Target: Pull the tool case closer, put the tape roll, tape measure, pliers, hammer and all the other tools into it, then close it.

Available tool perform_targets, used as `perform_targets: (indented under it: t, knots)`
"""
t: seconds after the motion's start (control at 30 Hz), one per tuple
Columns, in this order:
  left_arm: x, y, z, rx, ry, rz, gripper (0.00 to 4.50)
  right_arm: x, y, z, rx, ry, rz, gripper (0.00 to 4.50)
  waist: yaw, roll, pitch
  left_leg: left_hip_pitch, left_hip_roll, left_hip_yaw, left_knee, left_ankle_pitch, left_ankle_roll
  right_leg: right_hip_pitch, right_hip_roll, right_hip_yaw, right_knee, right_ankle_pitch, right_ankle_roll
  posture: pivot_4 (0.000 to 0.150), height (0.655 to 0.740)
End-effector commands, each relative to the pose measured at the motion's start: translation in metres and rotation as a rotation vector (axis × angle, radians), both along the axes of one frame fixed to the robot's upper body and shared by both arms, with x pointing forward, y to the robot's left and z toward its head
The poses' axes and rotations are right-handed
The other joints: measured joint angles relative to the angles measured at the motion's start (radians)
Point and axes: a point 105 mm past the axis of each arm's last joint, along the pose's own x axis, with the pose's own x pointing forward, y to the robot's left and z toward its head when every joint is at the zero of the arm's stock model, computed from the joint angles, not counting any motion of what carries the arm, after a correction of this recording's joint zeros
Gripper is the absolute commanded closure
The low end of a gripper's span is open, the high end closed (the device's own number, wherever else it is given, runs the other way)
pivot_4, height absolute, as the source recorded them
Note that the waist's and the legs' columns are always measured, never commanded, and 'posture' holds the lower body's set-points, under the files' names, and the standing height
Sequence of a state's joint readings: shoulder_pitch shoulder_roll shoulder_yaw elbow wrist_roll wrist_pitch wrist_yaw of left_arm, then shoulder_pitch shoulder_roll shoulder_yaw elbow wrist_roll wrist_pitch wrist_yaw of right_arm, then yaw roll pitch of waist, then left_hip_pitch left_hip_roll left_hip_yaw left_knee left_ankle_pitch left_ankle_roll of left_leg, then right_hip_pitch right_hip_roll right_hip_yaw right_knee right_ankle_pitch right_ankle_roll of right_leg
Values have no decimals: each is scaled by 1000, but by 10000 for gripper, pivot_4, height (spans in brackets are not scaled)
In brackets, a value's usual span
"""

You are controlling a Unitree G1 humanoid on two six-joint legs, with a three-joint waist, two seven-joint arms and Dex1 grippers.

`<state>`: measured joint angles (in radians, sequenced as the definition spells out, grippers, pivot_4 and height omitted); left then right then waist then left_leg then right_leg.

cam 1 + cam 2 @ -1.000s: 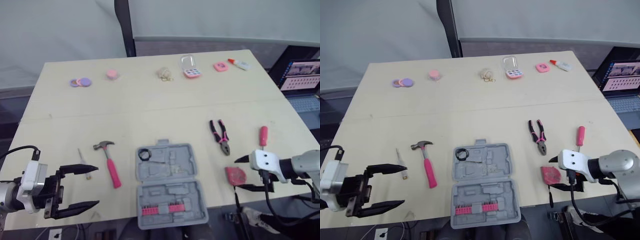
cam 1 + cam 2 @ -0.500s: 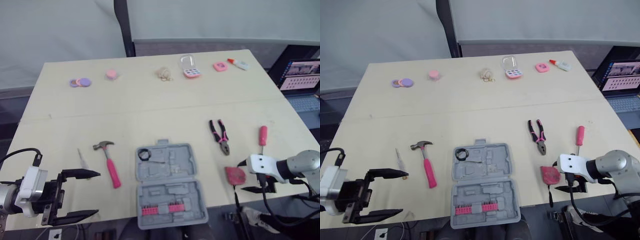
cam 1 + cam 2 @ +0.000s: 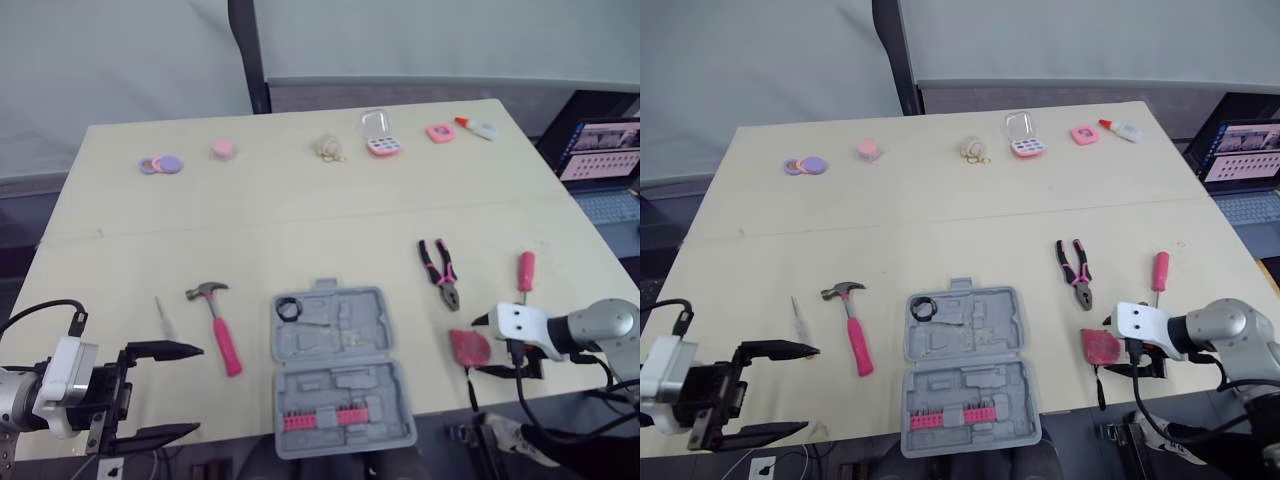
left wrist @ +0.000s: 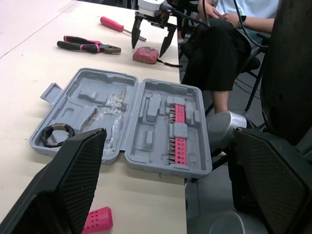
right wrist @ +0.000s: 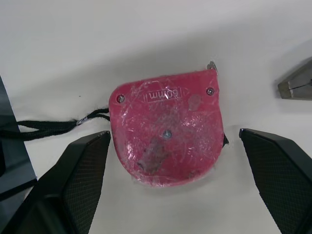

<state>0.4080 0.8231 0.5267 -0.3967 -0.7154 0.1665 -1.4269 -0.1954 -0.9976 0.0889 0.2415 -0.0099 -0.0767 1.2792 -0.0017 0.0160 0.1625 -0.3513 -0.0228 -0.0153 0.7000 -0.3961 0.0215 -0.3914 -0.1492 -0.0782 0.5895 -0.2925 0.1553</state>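
right hand (image 3: 1103,346) spread around tape measure (image 5: 165,131), lower right | left hand (image 3: 197,390) spread, lower left | case (image 3: 340,372) open

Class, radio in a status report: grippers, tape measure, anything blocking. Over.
Right gripper open, straddling tape measure. Left gripper open, empty. Tool case open, nothing blocking.

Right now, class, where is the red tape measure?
In the eye views the tape measure lies on the robot's right near the table's front edge, just in front of the pliers, between the open fingers of the right gripper.
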Motion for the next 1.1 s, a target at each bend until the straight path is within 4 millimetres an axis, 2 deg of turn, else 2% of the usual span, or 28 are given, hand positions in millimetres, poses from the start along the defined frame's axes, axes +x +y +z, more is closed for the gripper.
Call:
perform_targets:
  t: [0.03,0.47,0.93,1.03,1.07,1.1]
  knots:
    - [-5,-4,5,-15,-19,-13,0,0,4,1,19,-3,4,219,0,0,0,0,0,0,0,0,0,0,0,0,0,0,0,1500,7400]
    - [-8,0,2,-12,-9,-9,0,-1,7,-1,70,-26,-26,219,0,0,0,0,0,0,0,0,0,0,0,0,0,0,0,1500,7400]
    - [-6,-3,1,-14,-11,-7,0,3,1,-1,60,-29,-33,219,0,0,0,0,0,0,0,0,0,0,0,0,0,0,0,1500,7400]
    - [-5,-4,1,-16,-12,-4,0,4,0,-1,57,-25,-34,8242,-1,0,0,0,0,0,0,0,0,0,0,0,0,0,0,1500,7400]
    - [-5,-4,1,-17,-12,-4,0,4,-1,-1,57,-25,-34,13782,-1,0,0,0,0,0,0,0,0,0,0,0,0,0,0,1500,7400]
    - [-5,-5,1,-17,-13,-4,0,4,-1,-1,57,-24,-35,15450,0,0,0,0,0,0,0,0,0,0,0,0,0,0,0,1500,7400]
